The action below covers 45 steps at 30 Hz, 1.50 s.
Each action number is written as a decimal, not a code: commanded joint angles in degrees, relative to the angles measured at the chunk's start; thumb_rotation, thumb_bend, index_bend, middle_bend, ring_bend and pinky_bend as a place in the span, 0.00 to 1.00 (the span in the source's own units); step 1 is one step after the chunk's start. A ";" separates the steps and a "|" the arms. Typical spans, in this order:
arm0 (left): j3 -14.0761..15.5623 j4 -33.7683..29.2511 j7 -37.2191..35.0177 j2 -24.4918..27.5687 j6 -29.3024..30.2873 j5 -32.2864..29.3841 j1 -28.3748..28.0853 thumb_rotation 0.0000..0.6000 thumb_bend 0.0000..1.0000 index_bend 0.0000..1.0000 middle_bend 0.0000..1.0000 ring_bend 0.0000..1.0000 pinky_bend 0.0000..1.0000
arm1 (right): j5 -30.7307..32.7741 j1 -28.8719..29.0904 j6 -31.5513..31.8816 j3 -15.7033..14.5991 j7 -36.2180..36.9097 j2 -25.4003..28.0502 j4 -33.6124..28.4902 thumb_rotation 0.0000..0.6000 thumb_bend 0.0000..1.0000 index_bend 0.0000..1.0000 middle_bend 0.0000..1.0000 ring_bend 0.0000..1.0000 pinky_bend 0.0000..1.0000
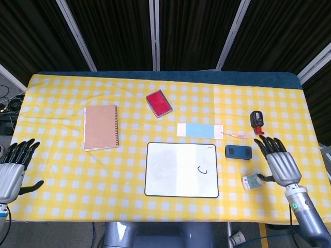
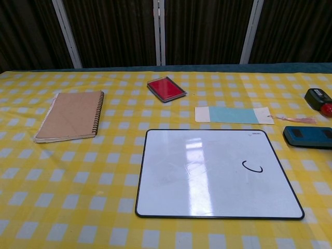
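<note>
Yellow-and-white checked cloth covers the worktop (image 1: 62, 170), dark curtain panels behind.

Right hand (image 1: 276, 163) hangs over the right side, fingers spread, holding nothing. Its thumb side sits just beside a small pale-green item (image 1: 252, 181), maybe touching; the head view can't settle contact. So no grasp made: judged status is reach under way, pickup not done.

Outward from that hand: dark blue whiteboard eraser (image 1: 238, 152) just up-left, between hand and whiteboard (image 1: 181, 169). Black stamp-like thing with a red end (image 1: 256, 122) further back. Both close to the spread fingers, so they are what could get bumped on the way in.

Whiteboard lies centre, one small curved black mark (image 2: 252, 167) on it, otherwise clean. Behind it a light-blue bookmark (image 1: 199, 130) with a pink tassel, then a red ink pad (image 1: 159, 103). Brown spiral notebook (image 1: 100, 126) lies well apart on the left.

Left hand (image 1: 13, 170) idles at the near-left edge, fingers apart, empty, nothing near it. Chest view shows neither hand.
</note>
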 commanded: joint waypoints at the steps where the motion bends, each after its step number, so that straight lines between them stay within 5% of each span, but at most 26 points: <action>1: -0.29 0.25 0.28 -0.23 -0.48 -0.64 -0.36 1.00 0.00 0.00 0.00 0.00 0.00 | 4.07 5.69 -6.07 1.78 -2.47 -5.87 7.49 1.00 0.00 0.10 0.13 0.01 0.07; 8: -0.59 0.95 1.31 -0.81 -1.87 -2.66 -0.99 1.00 0.00 0.00 0.00 0.00 0.00 | 6.85 9.54 -10.05 2.12 -5.27 -11.27 14.14 1.00 0.00 0.19 0.26 0.11 0.21; 18: -0.71 1.26 1.66 -1.05 -2.54 -3.82 -1.40 1.00 0.00 0.00 0.00 0.00 0.00 | 8.03 11.24 -11.02 0.87 -8.55 -13.34 14.81 1.00 0.00 0.24 0.31 0.16 0.24; 33: -0.70 1.43 2.14 -1.45 -3.03 -4.53 -1.87 1.00 0.00 0.00 0.00 0.00 0.00 | 5.62 12.00 -9.10 -1.10 -7.82 -20.24 26.25 1.00 0.00 0.33 0.38 0.24 0.31; 41: -0.73 1.60 2.41 -1.63 -3.15 -5.03 -2.00 1.00 0.00 0.00 0.00 0.00 0.00 | 3.70 12.47 -7.07 -1.40 -7.05 -21.91 28.68 1.00 0.17 0.46 0.49 0.35 0.43; 45: -0.76 1.62 2.79 -1.81 -3.36 -5.39 -2.15 1.00 0.00 0.00 0.00 0.00 0.00 | 0.00 12.59 -3.59 -1.79 -4.36 -19.90 24.09 1.00 0.28 0.47 0.50 0.36 0.43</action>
